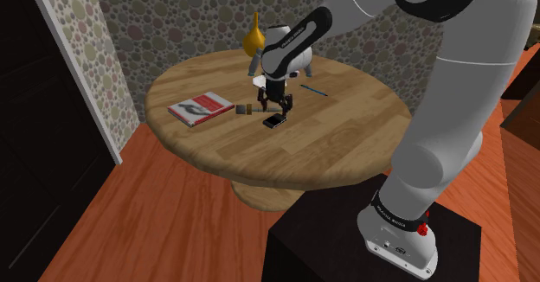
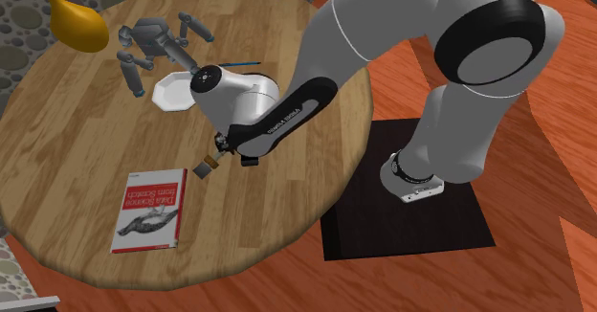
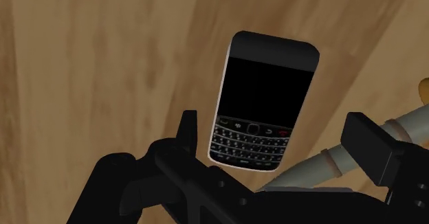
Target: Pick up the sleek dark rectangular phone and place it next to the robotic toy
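black gripper (image 3: 277, 132) hardware sits closest to the lens in the wrist view, its two fingers (image 3: 187, 128) standing well apart and clasping nothing, so the pincer is open and empty. between and just beyond those fingers lies the sleek dark rectangular phone (image 3: 267, 95), black screen above a small keypad, flat and face up on the round light-wood table (image 1: 346, 146); its keypad end is nearest the gripper and its long axis runs away from the hand, tipped slightly off straight, so the fingers straddle the narrow width rather than the length. reading the shoulder view from its left, a red-and-white book (image 1: 201, 109) comes first, then a small grey-handled tool (image 1: 245, 110) with a dark head, then the phone with the gripper hanging just above it, then a thin blue pen (image 1: 313, 90). the tool lies just beside the phone, close to one finger, which i judge the main hazard when the hand descends. in the second exterior view the grey legged robotic toy (image 2: 151, 38) stands well apart from the gripper, past a white angular dish (image 2: 175, 92) and near an orange gourd-shaped vase (image 2: 72, 18). the step in hand looks like the last descent before the grasp: the hand needs chiefly to drop straight and close on the phone's long edges.
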Motion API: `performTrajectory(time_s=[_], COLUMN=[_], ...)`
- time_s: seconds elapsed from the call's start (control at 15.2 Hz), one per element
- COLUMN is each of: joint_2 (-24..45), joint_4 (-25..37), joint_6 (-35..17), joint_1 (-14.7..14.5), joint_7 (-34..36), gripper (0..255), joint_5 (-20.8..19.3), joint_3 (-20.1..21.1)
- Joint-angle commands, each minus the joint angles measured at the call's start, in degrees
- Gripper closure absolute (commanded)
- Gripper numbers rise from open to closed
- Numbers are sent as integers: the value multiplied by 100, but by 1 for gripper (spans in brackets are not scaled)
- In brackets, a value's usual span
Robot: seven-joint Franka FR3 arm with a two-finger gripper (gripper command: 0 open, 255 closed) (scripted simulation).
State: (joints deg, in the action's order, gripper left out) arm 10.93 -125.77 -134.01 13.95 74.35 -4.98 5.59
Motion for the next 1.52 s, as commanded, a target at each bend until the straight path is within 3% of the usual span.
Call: performTrajectory(time_s=[0.0, 0.33, 0.86, 0.92, 1.45], joint_2=[112, 415, 414, 414, 403], joint_4=[-15, -105, -105, -105, -110], joint_6=[-117, -507, -505, -505, -500], joint_1=[1, -4, -4, -4, -3], joint_7=[78, 127, 127, 127, 124], gripper=[0, 0, 0, 255, 255], joint_5=[-19, -91, -91, -91, -89], joint_3=[-21, -51, -52, -52, -51])
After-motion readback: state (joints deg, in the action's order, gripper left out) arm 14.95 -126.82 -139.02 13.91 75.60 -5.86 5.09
